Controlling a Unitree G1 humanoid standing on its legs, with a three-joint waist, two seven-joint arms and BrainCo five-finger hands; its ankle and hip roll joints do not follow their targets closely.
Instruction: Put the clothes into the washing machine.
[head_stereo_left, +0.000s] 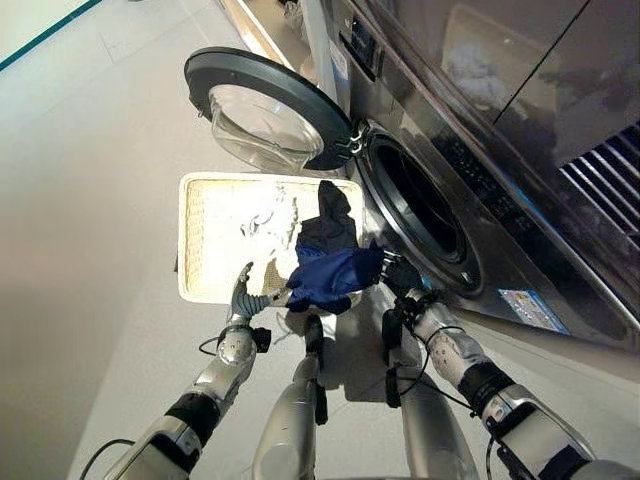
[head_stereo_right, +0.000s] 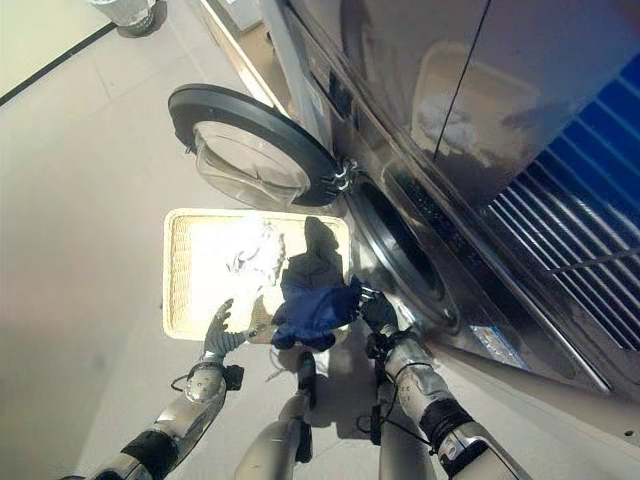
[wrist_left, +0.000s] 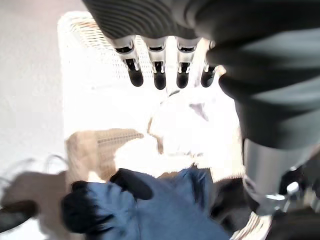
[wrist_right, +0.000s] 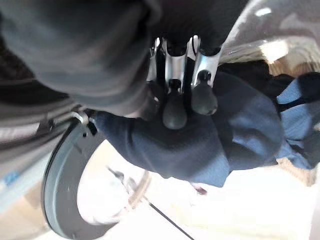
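Observation:
A blue garment (head_stereo_left: 335, 275) hangs bunched above the near right corner of the white laundry basket (head_stereo_left: 190, 230). My right hand (head_stereo_left: 400, 272) is shut on it, just in front of the washing machine's open drum (head_stereo_left: 420, 215); the right wrist view shows its fingers (wrist_right: 175, 107) curled into the blue cloth (wrist_right: 235, 140). A dark garment (head_stereo_left: 330, 220) lies over the basket's right side, behind the blue one. White clothes (head_stereo_left: 265, 222) lie inside the basket. My left hand (head_stereo_left: 243, 295) is open at the basket's near edge, fingers (wrist_left: 159, 75) straight, holding nothing.
The round washer door (head_stereo_left: 265, 110) stands swung open to the left, over the far end of the basket. The machine's steel front (head_stereo_left: 520, 200) runs along the right. Pale floor (head_stereo_left: 90, 200) lies left of the basket.

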